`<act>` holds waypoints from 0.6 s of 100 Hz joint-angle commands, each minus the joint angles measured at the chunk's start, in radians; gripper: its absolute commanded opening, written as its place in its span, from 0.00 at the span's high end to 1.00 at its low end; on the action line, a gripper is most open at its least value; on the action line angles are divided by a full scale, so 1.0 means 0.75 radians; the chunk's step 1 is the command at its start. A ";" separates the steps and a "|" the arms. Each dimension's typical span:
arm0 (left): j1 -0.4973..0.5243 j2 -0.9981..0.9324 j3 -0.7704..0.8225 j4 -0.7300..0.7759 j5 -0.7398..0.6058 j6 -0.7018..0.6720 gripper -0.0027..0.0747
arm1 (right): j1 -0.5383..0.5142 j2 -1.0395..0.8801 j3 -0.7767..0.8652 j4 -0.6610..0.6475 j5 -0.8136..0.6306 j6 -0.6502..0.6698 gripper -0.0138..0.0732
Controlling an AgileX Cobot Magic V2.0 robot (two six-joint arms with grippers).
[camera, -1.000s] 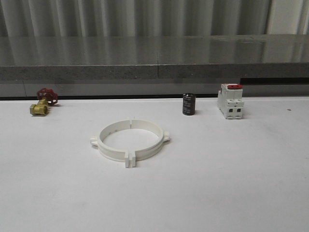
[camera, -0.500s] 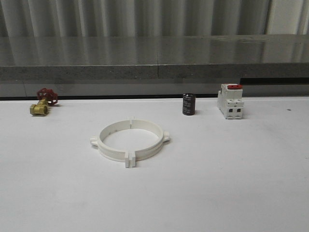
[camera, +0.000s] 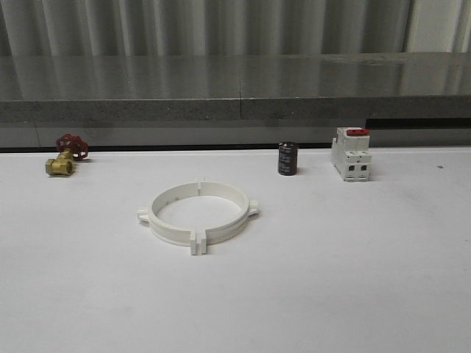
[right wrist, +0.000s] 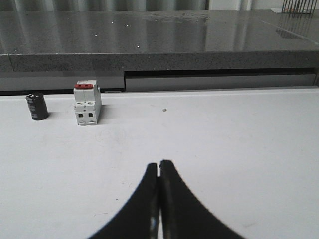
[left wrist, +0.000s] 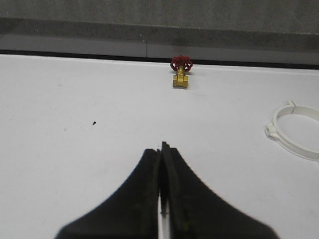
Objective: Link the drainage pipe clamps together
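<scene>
**Clamps sit joined as a ring, both end effectors closed and empty**

The drainage pipe clamps lie flat on the white worktop, left of centre, the two halves meeting as one ring. End tabs are paired at the near seam, with a thin slit visible between them; the far seam also shows a slit. One lug sticks out on each side.

Left end effector: fingers pressed together, holding nothing, over bare worktop, well apart from the ring. Right end effector: fingers together, empty.

Along the back edge: brass valve with red handwheel at left, black cylinder, white breaker with red top at right.
</scene>
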 commanded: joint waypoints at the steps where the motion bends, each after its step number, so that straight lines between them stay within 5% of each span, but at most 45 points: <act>1: 0.005 -0.002 0.035 0.023 -0.225 -0.001 0.99 | 0.002 -0.026 -0.022 -0.018 -0.095 -0.003 0.92; 21: 0.005 -0.073 0.386 -0.019 -0.716 0.147 0.99 | 0.002 -0.026 -0.022 -0.018 -0.095 -0.003 0.92; 41: 0.005 -0.109 0.654 -0.061 -0.919 0.147 0.99 | 0.002 -0.026 -0.022 -0.018 -0.095 -0.003 0.92; 60: 0.005 -0.109 0.652 -0.061 -0.928 0.147 0.99 | 0.002 -0.026 -0.022 -0.017 -0.095 -0.003 0.92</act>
